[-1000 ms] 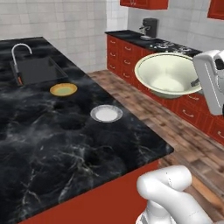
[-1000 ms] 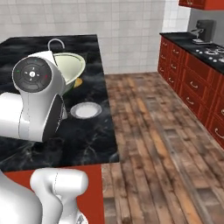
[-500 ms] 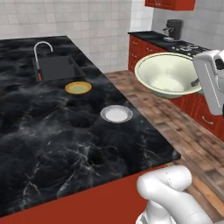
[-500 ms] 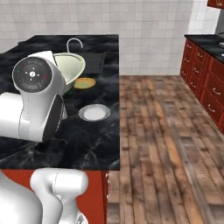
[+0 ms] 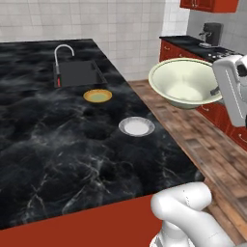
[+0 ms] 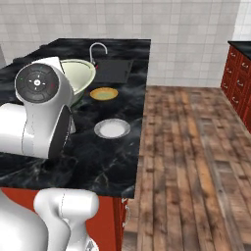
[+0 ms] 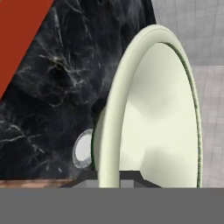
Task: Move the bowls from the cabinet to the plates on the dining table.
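Jaws pinch the cream bowl [image 5: 185, 88] by its rim — you carry it beyond the dining table [image 5: 58, 144] edge; both plates lie back over that edge, grey plate [image 5: 136, 127] nearer.

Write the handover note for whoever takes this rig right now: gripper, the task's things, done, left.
Gripper: shut on the cream bowl, pinching its rim and holding it up in the air beside the dining table.
Plates: orange-yellow plate near the sink, pale grey plate closer to the table's floor-side edge. Both bare.
Done: one bowl is out of the cabinet and carried to the table.
Left: set this bowl on a plate, then bring the second bowl for the other plate.
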### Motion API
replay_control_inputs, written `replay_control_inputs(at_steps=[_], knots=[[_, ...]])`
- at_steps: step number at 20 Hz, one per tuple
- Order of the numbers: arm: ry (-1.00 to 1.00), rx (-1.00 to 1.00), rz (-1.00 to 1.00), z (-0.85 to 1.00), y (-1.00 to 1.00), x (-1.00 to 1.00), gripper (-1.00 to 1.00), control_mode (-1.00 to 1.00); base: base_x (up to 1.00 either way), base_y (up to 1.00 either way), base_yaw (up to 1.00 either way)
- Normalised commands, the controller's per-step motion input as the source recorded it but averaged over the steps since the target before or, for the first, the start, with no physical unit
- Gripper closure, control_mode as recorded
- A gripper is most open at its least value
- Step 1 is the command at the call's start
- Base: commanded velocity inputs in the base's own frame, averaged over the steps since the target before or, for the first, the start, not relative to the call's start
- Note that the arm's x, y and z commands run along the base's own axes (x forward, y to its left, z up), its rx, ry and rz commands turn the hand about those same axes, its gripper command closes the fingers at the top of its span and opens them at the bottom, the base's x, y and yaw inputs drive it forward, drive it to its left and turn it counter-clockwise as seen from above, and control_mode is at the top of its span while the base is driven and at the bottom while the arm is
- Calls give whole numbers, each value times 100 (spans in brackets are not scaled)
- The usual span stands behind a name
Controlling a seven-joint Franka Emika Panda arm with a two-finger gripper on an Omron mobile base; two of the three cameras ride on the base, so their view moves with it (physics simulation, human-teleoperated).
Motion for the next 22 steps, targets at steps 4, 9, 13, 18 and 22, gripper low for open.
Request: replay_control_inputs(at_steps=[4,9,13,18,22], knots=[[0,0,0,0,0,0,100,100,34,-10,10],[0,0,0,0,0,0,100,100,18,-14,6],[8,0,5,-5,-15,21,100,-100,0,0,0],[13,0,4,-10,-10,42,100,-100,0,0,0],[19,0,0,-9,0,57,100,-100,0,0,0]])
